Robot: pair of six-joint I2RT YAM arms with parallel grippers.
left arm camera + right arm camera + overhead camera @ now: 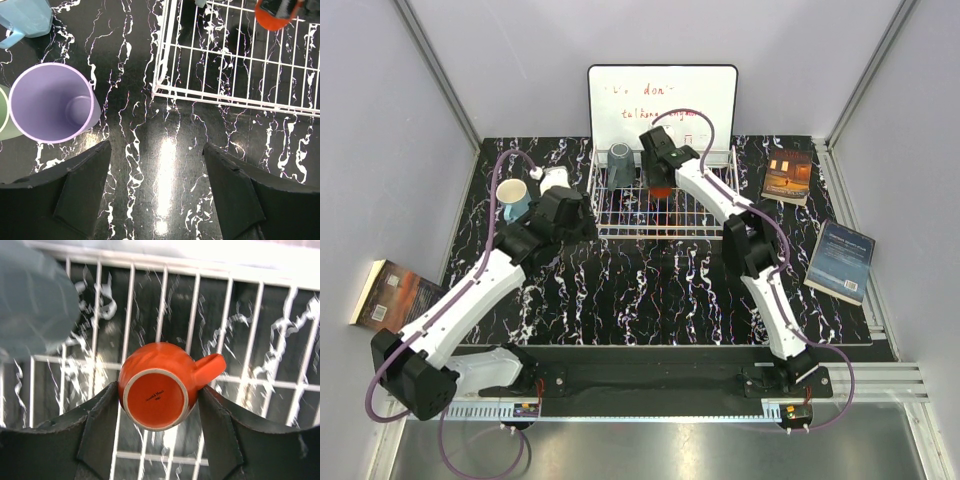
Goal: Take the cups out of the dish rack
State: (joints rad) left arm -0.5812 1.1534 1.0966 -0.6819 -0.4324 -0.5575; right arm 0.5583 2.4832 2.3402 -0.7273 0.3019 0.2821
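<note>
Right pincer [159, 392] tight around the upside-down orange cup [161, 371].

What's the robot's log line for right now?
right hand: gripping upside-down orange cup in dish rack | left hand: open, near lilac cup | dark grey cup: in rack

A black table top [650, 290] veined with white is seen. Toward its far edge the white wire dish rack [660, 235] is set, and a whiteboard [662, 95] is stood just behind it. To the rack's left three cups are grouped closely: a light blue mug [515, 198], a lilac cup [52, 102] (upright, mouth up) and a pale green cup [4, 116]. At the right a far book [787, 175] is laid near the corner, and a nearer book [841, 260] is laid across the right edge.
</note>
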